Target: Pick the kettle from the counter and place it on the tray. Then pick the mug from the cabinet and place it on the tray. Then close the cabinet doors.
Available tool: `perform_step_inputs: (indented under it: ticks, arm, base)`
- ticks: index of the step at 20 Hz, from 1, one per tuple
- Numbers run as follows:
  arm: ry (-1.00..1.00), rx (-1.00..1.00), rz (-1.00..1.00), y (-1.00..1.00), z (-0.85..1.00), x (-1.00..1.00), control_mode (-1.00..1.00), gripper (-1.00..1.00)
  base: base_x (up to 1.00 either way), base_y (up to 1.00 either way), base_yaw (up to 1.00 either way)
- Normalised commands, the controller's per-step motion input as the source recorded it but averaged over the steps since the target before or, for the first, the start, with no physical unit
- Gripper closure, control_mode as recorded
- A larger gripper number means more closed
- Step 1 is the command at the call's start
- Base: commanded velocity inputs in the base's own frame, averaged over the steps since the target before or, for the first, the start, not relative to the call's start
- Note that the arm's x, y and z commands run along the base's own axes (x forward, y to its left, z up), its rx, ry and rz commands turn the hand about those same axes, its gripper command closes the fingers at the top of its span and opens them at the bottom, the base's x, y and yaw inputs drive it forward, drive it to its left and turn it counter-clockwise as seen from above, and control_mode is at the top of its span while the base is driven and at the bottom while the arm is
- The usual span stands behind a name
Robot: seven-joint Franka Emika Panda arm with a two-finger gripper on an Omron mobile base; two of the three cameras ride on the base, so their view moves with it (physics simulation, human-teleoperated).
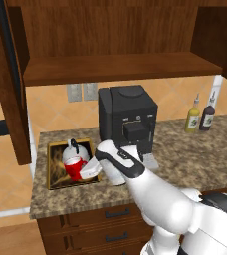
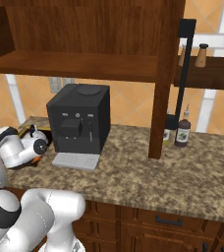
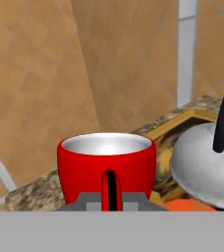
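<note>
A: Claw state?

B: Clenched. Gripper (image 3: 111, 199) seen in the hand view with grey fingers (image 3: 89, 202) pressed to either side of the handle of the mug (image 3: 106, 165). Logged as grasping the mug by its handle.

A: Mug position?

B: Upright, mouth up, over the tray (image 3: 179, 122), just left of the kettle (image 3: 207, 167) in that view. In the left base view, mug (image 1: 74, 167) inside the gold rim of the tray (image 1: 50, 167), directly in front of the kettle (image 1: 70, 151) and close against it. Gripper (image 1: 89, 171) on the mug's right side. Cannot tell whether resting on the tray or held just above it.

A: Kettle?

B: On the tray, at its back half, black handle standing up. Barely visible in the right base view (image 2: 34, 132), behind the wrist.

A: Tray location?

B: Flat on the counter (image 1: 200, 159), at its left end, just left of the coffee machine (image 1: 127, 117).

A: Cabinet?

B: Above the counter, wooden shelf (image 1: 120, 67) in plain sight. Cabinet doors swung wide: left door (image 1: 11, 84) out at the left edge of the left base view; right door (image 2: 165, 74) edge-on in the right base view, with its black bar handle (image 2: 182, 74) facing out.

A: Other items noted?

B: Two bottles (image 1: 200, 117) at the back of the counter on the right, one yellow, one dark. Drawers (image 1: 110, 219) under the counter.
</note>
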Motion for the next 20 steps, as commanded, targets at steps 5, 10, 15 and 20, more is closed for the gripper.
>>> perform_step_inputs:
  ticks: [5, 10, 15, 20]
  arm:
    - [0.00, 0.02, -0.02, 0.00, -0.27, 0.15, -1.00, 1.00]
    - [0.00, 0.02, -0.01, 0.00, -0.30, 0.16, -1.00, 1.00]
    - [0.00, 0.03, -0.01, 0.00, -0.23, 0.27, -1.00, 1.00]
    - [0.00, 0.02, -0.02, 0.00, -0.23, 0.25, -1.00, 1.00]
  base:
    - [0.00, 0.00, 0.00]
    - [0.00, 0.00, 0.00]
    - [0.00, 0.00, 0.00]
    - [0.00, 0.00, 0.00]
